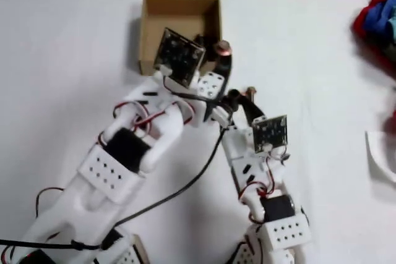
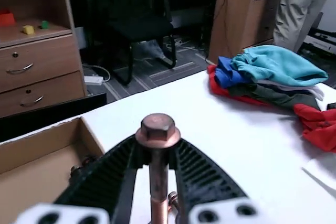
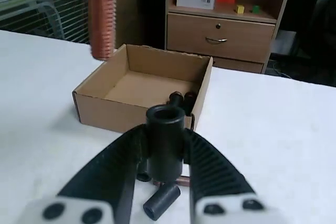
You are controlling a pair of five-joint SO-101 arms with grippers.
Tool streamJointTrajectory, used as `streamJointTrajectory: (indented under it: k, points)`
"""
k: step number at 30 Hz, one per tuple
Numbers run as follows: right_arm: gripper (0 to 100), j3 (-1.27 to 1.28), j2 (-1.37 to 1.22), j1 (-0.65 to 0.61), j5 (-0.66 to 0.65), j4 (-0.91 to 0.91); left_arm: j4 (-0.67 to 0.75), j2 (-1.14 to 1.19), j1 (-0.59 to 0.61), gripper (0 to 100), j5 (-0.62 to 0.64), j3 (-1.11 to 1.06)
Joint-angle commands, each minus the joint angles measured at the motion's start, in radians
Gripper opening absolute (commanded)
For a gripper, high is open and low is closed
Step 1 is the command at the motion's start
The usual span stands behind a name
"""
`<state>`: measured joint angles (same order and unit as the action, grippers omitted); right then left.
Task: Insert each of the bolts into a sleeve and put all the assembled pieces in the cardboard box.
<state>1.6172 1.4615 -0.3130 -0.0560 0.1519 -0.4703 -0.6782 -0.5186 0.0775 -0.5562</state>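
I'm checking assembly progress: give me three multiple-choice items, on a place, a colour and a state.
1. Where does the loose sleeve lie? A. On the table, outside the cardboard box. B. Inside the box. C. On the box's rim.
2. What colour is the bolt in the jaws of the left gripper? A. Blue. B. Copper. C. White.
3. How stand the jaws of the right gripper? A. Open, empty. B. Shut on a bolt. C. Shut on an upright black sleeve.
Answers: 1A, it lies on the tabletop before the box; 2B, head and shank look copper; 3C, they clasp it, bore up.
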Motion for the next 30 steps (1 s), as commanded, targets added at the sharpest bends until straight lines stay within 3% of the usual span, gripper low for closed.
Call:
streamJointTrajectory:
  k: [1, 9, 22, 30]
  points:
    - [2.2, -0.025, 0.148, -0.005, 0.008, 0.091, 0.066, -0.002, -0.017, 3, -0.002, 0.030]
    - [2.2, -0.023, 0.338, -0.005, 0.009, 0.232, 0.135, 0.101, -0.078, 3, 0.000, 0.041]
    - [2.2, 0.038, 0.334, 0.002, 0.009, 0.165, 0.106, 0.129, -0.112, 2, 0.002, 0.088]
    - [2.2, 0.064, 0.334, 0.004, 0.009, 0.143, 0.035, 0.110, -0.089, 2, 0.086, 0.156]
